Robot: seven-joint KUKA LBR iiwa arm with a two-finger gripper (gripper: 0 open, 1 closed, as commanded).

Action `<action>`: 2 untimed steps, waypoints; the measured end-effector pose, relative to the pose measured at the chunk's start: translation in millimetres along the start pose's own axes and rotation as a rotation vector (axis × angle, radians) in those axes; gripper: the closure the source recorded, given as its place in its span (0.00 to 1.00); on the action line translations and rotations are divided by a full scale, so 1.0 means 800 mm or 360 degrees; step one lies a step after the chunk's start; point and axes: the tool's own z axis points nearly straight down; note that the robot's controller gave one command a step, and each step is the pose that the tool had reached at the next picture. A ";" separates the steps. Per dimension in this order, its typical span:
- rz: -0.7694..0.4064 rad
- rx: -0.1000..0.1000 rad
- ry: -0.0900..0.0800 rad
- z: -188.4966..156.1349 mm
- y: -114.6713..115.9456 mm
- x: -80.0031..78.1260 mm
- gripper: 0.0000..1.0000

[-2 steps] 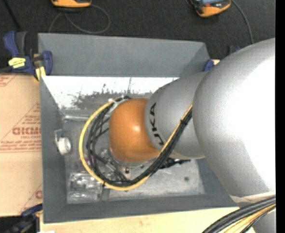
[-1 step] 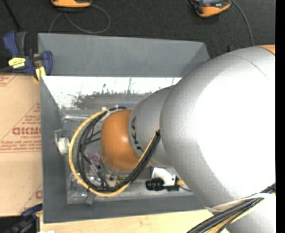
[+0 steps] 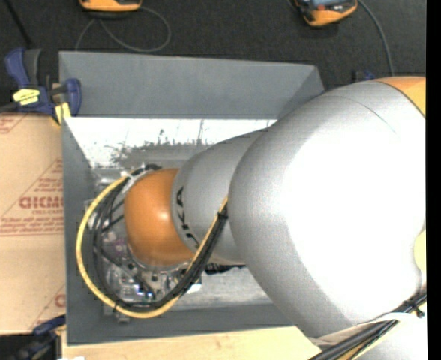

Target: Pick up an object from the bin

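Well, my arm (image 3: 318, 201) reaches into the near-left part of the grey bin (image 3: 183, 96), orange wrist cover (image 3: 153, 216) uppermost; whether the gripper (image 3: 136, 282) is clenched or released, I cannot tell.

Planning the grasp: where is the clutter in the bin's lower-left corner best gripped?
Likely from straight above, at its top: the clutter lies low, close to the bin wall, which blocks side approaches. The arm's orange cover hides its shapes.

Grey bin (image 3: 190, 96); silver arm (image 3: 318, 201), orange wrist cover (image 3: 153, 216), yellow cable (image 3: 81, 238).
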 end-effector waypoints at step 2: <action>0.0004 0.0002 0.0010 -0.151 0.000 -0.004 1.00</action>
